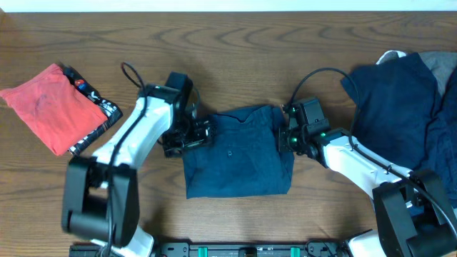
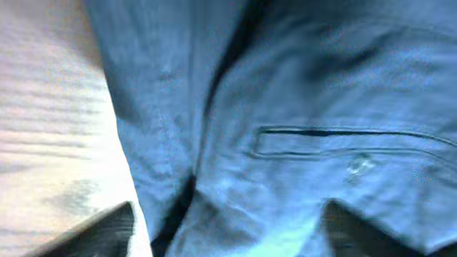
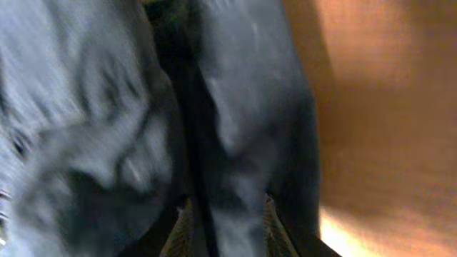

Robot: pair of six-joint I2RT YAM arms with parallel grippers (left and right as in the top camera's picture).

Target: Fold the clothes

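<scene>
1. Navy-blue woven garment [image 1: 239, 153] lies folded into a rough square mid-way along the brown wood-grain worktop [image 1: 235, 43]. The left jaws stand at the garment's left edge. They are spread wide, with dark fingers [image 2: 107, 228] at either lower corner of the wrist view and cloth lying loose beneath them.
2. The right jaws sit at the garment's right edge. They are narrow, and the ribbed pads [image 3: 182, 228] appear to be opening, with cloth loose between them, though blur makes this uncertain.
3. Judged step: a fold is in progress on a garment that is already partly folded. The next move likely calls for the left jaws to close on their edge at a matching height, so both sides lift together and the layers stay aligned.
4. The cloth looks like a mid-weight twill, matte and softly creased. It has a stitched welt pocket [image 2: 350, 135] with a small button [image 2: 357, 165] below it, and a dark crease runs down beside the pocket.
5. Well to the left of the garment, a faded red cloth [image 1: 50, 107] lies folded flat on a black patterned piece [image 1: 100, 111].
6. Just to the right of the garment is a loose heap of dark blue clothes [image 1: 400, 93] with a grey item [image 1: 441, 68], rumpled and unfolded.
</scene>
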